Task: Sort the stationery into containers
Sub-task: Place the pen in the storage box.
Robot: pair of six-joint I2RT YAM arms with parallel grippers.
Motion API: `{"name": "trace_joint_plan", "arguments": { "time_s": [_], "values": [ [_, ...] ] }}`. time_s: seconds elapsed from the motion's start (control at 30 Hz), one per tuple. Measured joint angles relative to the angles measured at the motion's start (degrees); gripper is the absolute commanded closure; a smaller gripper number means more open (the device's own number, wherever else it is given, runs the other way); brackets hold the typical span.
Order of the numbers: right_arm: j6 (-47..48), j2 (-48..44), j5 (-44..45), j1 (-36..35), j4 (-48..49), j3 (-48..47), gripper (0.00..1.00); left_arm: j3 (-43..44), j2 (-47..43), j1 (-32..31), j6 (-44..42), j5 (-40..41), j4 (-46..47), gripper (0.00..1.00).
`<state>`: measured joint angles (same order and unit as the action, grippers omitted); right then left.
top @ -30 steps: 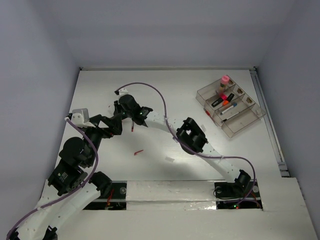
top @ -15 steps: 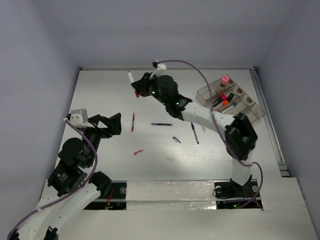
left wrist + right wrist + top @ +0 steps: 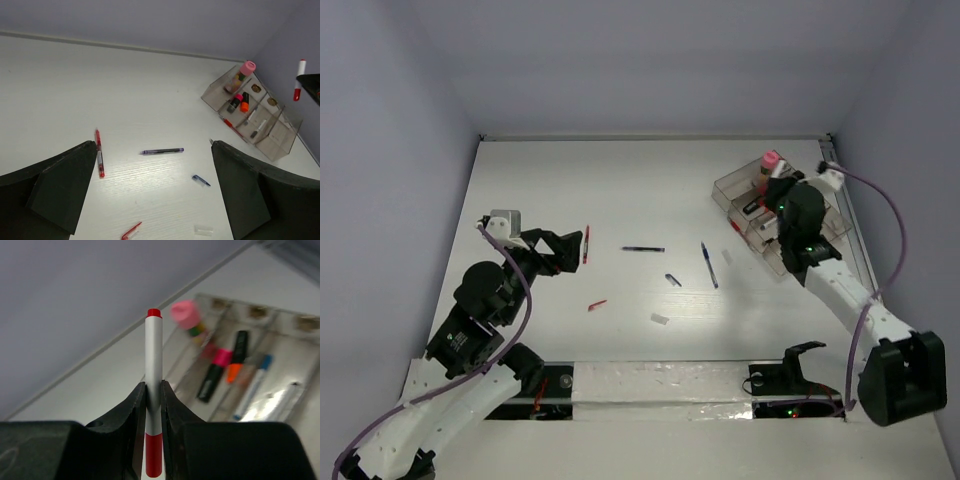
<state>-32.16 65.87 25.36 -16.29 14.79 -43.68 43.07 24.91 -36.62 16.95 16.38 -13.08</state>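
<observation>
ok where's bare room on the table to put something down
Widest: the far strip of table, between back wall and dark pen, left of the tray. Also near right, between blue pen and rail. Crowded: the middle from the red pen across, and the tray under the right gripper.

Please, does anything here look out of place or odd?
Nothing looks damaged, but a red pen, a dark pen, a blue pen and a small red piece lie scattered on the table at different angles, outside the organiser tray.

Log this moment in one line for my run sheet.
right gripper: shut on white-and-red pen, over organiser tray | left gripper: open | loose: red pen, dark pen
</observation>
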Motion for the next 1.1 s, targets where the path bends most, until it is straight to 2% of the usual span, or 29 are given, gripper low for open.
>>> {"name": "trace_joint_plan", "arguments": {
  "time_s": [0.17, 0.37, 0.73, 0.93, 1.1],
  "values": [
    [-4.3, -4.6, 2.7, 11.5, -1.7, 3.1, 1.0, 0.0, 0.7, 0.0, -0.2, -2.7, 0.0, 0.01],
    [-9.0, -0.3, 1.2, 19.1, -2.4, 4.7, 0.98, 0.0, 0.4, 0.0, -0.4, -4.1, 0.0, 0.01],
    [-14.0, 13.7, -3.9, 21.6, -2.3, 4.0, 0.94, 0.0, 0.4, 0.0, -0.5, -5.5, 0.0, 0.01],
    [-15.6, 17.0, -5.9, 21.6, -0.9, 3.6, 0.84, 0.0, 0.9, 0.0, -0.6, -5.9, 0.0, 0.01],
    [-16.1, 18.4, -7.3, 21.6, -0.2, 2.4, 0.62, 0.0, 1.5, 0.0, -0.6, -5.9, 0.0, 0.01]
  ]
}}
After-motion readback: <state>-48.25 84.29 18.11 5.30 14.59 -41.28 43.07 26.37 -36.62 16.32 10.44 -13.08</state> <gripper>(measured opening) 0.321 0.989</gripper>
